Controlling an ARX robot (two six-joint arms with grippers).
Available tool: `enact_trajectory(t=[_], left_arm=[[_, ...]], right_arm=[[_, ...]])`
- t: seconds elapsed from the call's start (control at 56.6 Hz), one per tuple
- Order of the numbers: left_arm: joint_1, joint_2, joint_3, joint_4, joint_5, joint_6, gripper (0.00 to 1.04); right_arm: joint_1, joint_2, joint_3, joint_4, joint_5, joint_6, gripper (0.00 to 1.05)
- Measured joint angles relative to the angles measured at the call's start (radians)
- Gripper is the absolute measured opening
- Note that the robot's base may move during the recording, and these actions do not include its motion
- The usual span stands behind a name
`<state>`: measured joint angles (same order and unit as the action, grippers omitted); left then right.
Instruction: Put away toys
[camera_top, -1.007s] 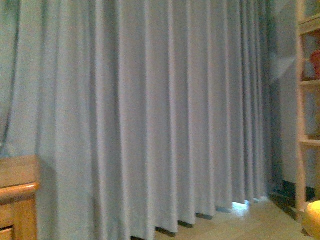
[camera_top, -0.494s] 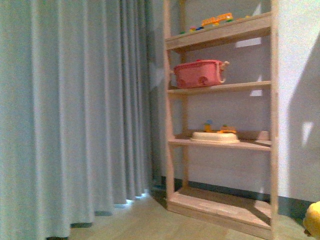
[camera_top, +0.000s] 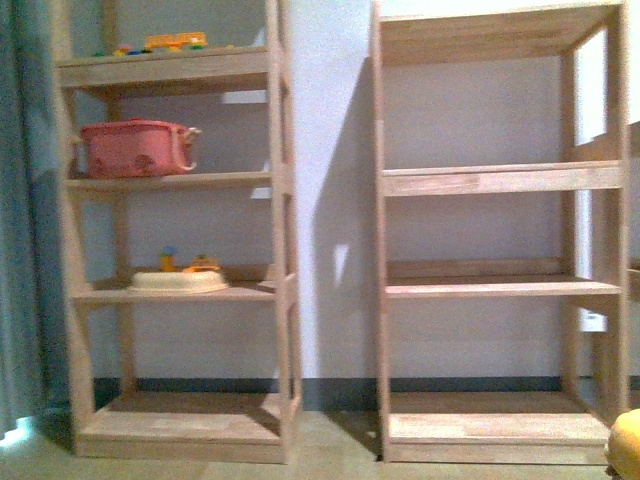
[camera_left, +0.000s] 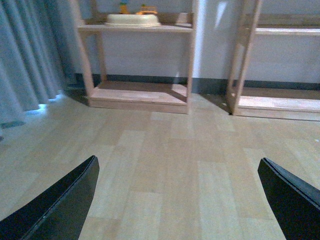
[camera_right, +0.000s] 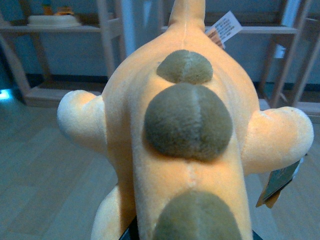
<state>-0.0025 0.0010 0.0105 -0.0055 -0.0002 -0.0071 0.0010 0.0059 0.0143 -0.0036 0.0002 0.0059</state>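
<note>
Right wrist view: your right gripper (camera_right: 191, 234) held the orange-yellow plush animal (camera_right: 187, 125), squashy, probably light, at six o'clock; left gripper (camera_left: 177, 160) gaped empty.

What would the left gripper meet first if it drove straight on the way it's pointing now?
Most likely the bare wooden floor: the left gripper, fingers open, tilts down toward it with nothing between. The shelf unit's base and wall lie farther on; depth is uncertain.

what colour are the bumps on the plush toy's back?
Olive-green round bumps on the orange-yellow fuzzy plush animal; clearest in the right wrist view.
</note>
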Motion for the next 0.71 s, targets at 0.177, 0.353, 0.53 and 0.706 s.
enact_trajectory(t=[0.177,0.353,0.53,0.706], left_arm=[[0.0,0.0,0.0,0.0,0.002,0.0,0.98],[0.0,0.0,0.0,0.0,0.0,0.0,0.98],[0.0,0.0,0.0,0.0,0.0,0.0,0.98],[0.0,0.0,0.0,0.0,0.0,0.0,0.98]], right_arm=[[-0.002,-0.001,0.0,0.0,0.009,0.0,0.07],[-0.002,-0.001,0.0,0.0,-0.004,0.0,0.07],[-0.002,-0.001,0.0,0.0,-0.004,0.0,0.07],[-0.002,-0.001,0.0,0.0,-0.003,0.0,0.07]])
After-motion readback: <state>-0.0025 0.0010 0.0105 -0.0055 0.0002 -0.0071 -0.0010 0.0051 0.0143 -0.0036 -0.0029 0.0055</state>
